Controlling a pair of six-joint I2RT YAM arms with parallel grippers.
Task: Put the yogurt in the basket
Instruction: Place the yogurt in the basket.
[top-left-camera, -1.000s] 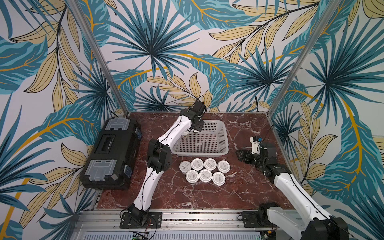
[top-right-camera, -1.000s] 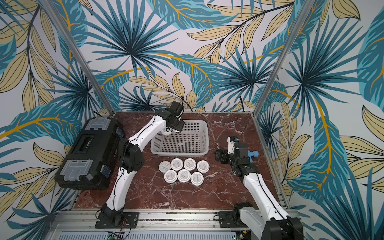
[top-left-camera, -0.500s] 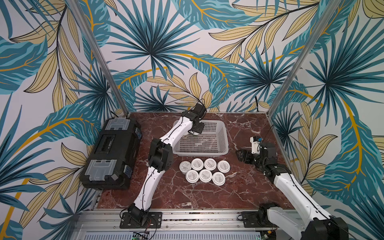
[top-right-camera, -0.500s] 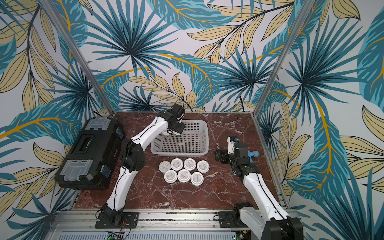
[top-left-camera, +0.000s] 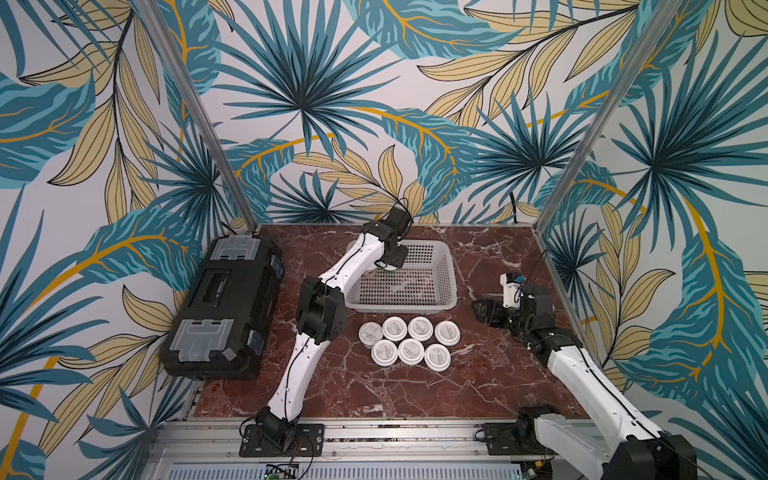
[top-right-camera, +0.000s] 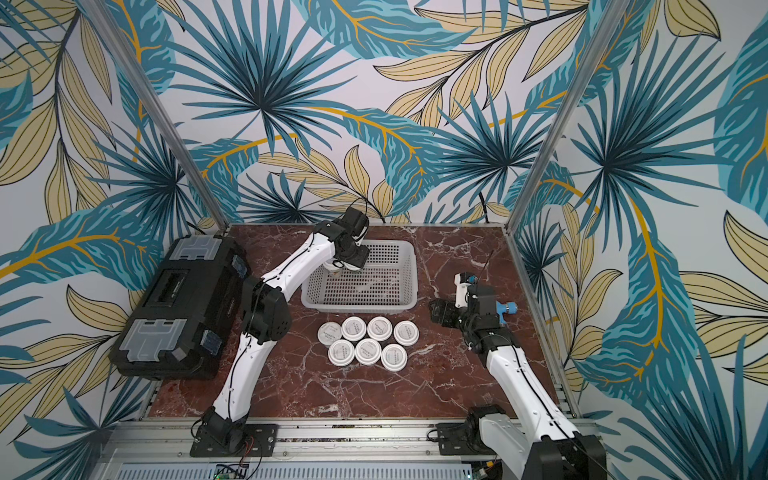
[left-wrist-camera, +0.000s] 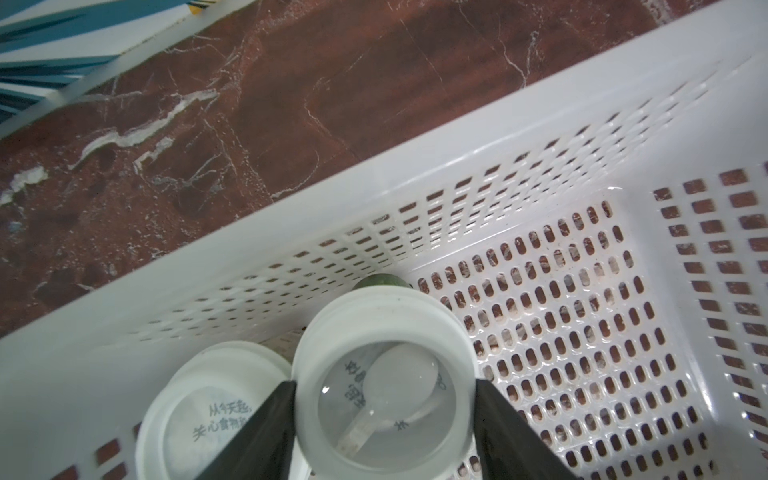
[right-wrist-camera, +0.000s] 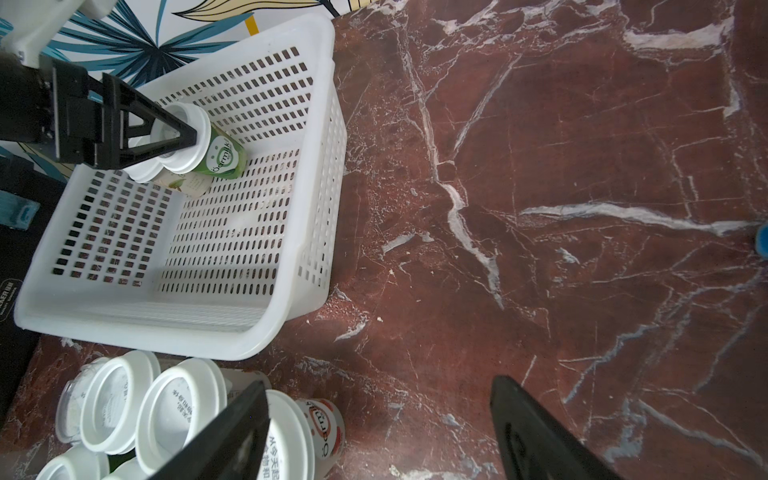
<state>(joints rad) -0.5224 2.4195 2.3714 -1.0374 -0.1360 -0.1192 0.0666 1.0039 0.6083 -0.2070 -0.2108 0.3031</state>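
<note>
The basket (top-left-camera: 452, 272) stands at the back middle of the table, and its front wall (top-right-camera: 360, 305) shows in both top views. My left gripper (left-wrist-camera: 384, 382) reaches into its far left corner, shut on a yogurt (left-wrist-camera: 384, 332); both black fingers press on the white lid. From the right wrist view that yogurt (right-wrist-camera: 222, 156) is tilted, its green body down near the basket floor. A second yogurt (left-wrist-camera: 208, 415) sits beside it in the basket. Several more yogurt cups (top-left-camera: 409, 343) cluster in front of the basket. My right gripper (right-wrist-camera: 380, 384) hovers open and empty over the marble beside that cluster.
A big black case (top-left-camera: 224, 307) lies along the left side of the table, close to the left arm's elbow. Metal frame posts rise at the two back corners. The right arm (top-right-camera: 478, 316) sits low at the right of the basket.
My left gripper has come down into the basket's far left corner with the yogurt. The right arm and the cups on the table have not moved.
</note>
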